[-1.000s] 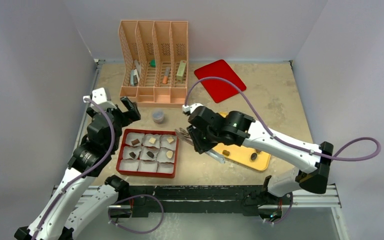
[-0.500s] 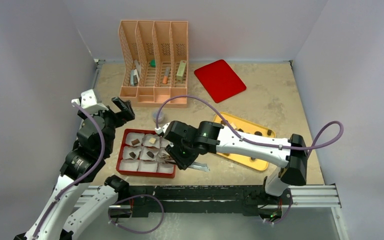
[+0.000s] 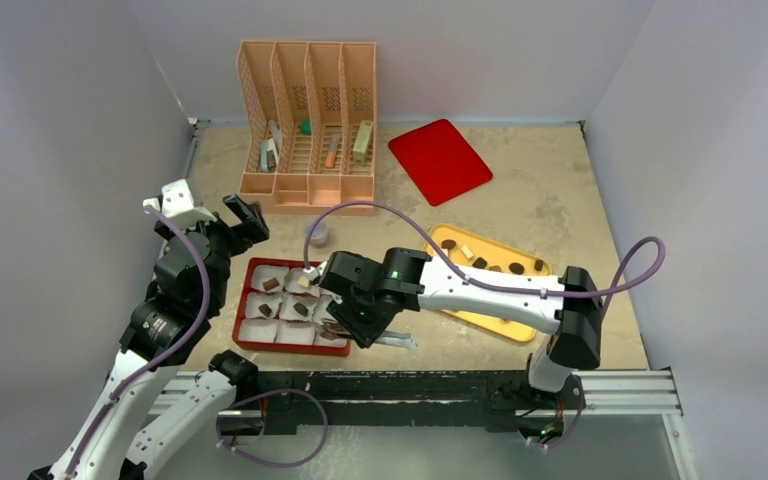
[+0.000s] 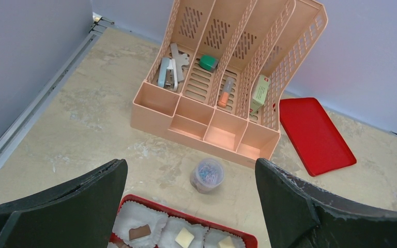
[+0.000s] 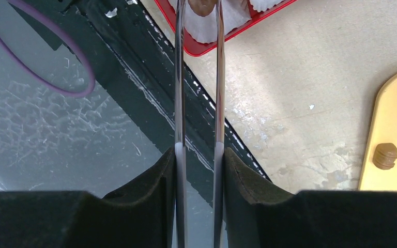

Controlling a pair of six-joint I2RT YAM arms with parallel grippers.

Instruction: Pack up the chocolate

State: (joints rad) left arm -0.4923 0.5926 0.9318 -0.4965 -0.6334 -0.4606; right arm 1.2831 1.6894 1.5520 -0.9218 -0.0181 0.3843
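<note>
A red box (image 3: 243, 340) holds white paper cups, several with chocolate in them, such as a brown piece (image 3: 271, 284) and a cream one (image 3: 305, 281). More chocolate (image 3: 448, 244) lies on the yellow tray (image 3: 490, 318). My right gripper (image 3: 360, 325) (image 5: 199, 155) is shut on metal tongs (image 5: 219, 77). The tong tips pinch a brown chocolate (image 5: 201, 6) over a cup at the box's near right corner (image 5: 207, 50). My left gripper (image 3: 245, 215) (image 4: 190, 170) hangs open and empty past the box's far left corner (image 4: 238, 236).
A peach desk organizer (image 3: 310, 120) stands at the back, with a red lid (image 3: 440, 160) to its right. A small jar of paper clips (image 3: 316, 233) (image 4: 207, 175) sits just beyond the box. A black rail (image 3: 390, 385) runs along the near edge.
My right arm has swung left from the yellow tray to the box's near right corner, carrying the tongs. The left arm drew back a little to the left, then stayed still.
</note>
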